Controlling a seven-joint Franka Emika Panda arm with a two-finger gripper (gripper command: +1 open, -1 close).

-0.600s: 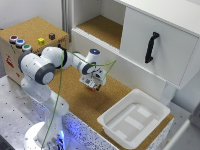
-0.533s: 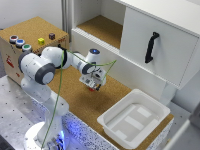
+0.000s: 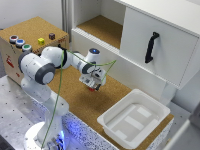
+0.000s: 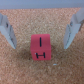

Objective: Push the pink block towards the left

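So the gripper is parked low over the cork mat, right in front of the white cabinet, and the wrist view shows the block sitting flat on the cork between the two fingers, with a clear gap on each side. Jaws are spread wide and nothing is gripped; neither finger touches the block that I can see. It's got a dark "H"-looking mark on the face toward the camera. In the exterior view the block is just a reddish speck right under the fingers, so most of what I'm saying about it comes from the wrist cam. My read: we're at the line-up stage, straddling the block and not really pushing yet. Next move probably calls for sliding sideways so one finger meets the block's side and carries it left, staying low enough not to ride over it, since it's tiny and could easily twist or slip out. Compared with the frames from half a second back, honestly nothing much differs: arm pose and gripper spot look the same, and the tray hasn't budged.
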